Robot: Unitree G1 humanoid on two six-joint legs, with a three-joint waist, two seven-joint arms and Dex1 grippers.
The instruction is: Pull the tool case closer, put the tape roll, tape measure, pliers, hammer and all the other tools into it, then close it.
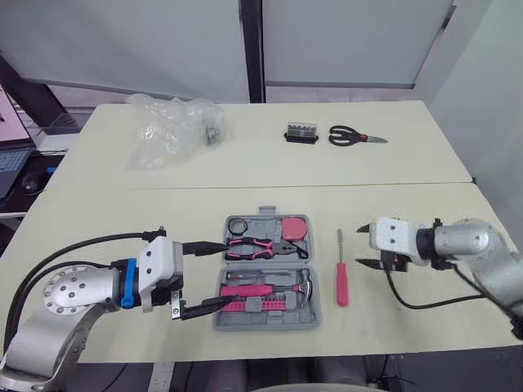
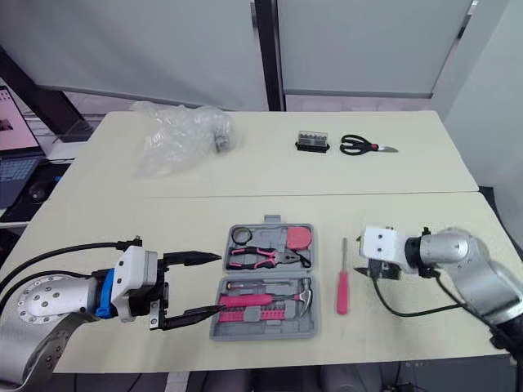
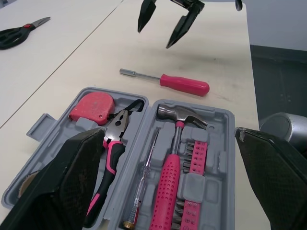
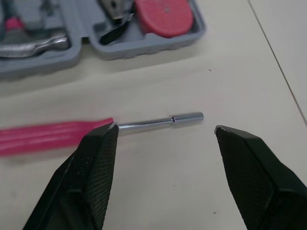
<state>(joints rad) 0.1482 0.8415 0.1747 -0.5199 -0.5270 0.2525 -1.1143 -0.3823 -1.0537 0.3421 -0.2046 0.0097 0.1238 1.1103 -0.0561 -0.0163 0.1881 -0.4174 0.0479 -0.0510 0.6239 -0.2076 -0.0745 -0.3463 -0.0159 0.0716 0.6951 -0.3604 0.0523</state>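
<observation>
Well, we see the tool case (image 1: 261, 321) lying open, holding the tape roll (image 1: 238, 224), tape measure (image 1: 292, 228), pliers (image 1: 260, 245) and hammer (image 1: 274, 290); the screwdriver (image 1: 341, 273) lies just right of it; our left gripper (image 1: 222, 273) is spread at the case's left edge, touching or not we cannot tell; our right gripper (image 1: 359, 245) gapes just right of the screwdriver; well behind the case lie scissors (image 1: 356, 136), a bit holder (image 1: 301, 133) and a plastic bag (image 1: 167, 131), its contents unclear.
</observation>
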